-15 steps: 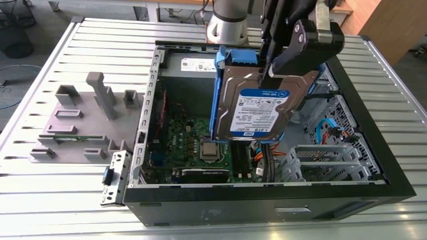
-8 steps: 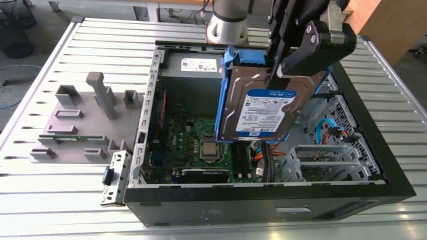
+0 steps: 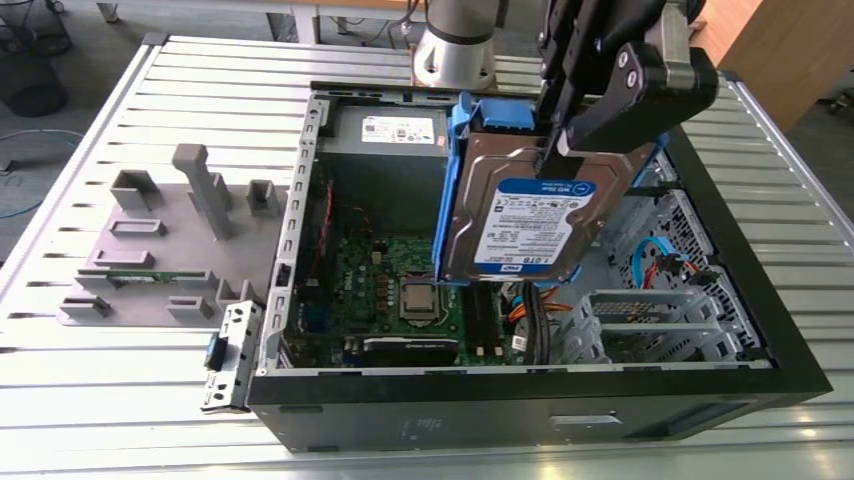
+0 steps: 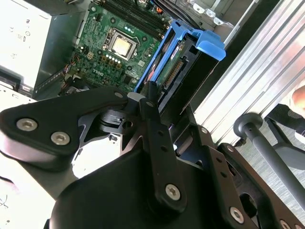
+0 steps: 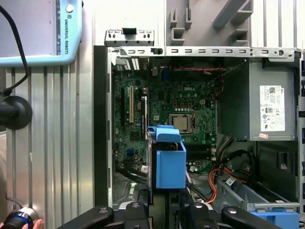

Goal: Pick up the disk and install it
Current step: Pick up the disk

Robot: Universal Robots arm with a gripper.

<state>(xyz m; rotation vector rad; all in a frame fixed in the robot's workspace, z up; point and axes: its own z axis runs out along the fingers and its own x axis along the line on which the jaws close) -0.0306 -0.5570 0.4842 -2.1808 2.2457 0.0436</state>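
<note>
hand point(image 3: 577, 140): mine, pinching the disk point(image 3: 527, 215) by its upper edge | disk: upright, blue rail frame around it, hanging over the open computer case point(image 3: 534, 395), beside the motherboard point(image 3: 387, 270)

Blue-framed disk point(image 4: 177, 67) in black fingers point(image 4: 151, 102) — green motherboard point(image 4: 97, 28) beyond
</note>
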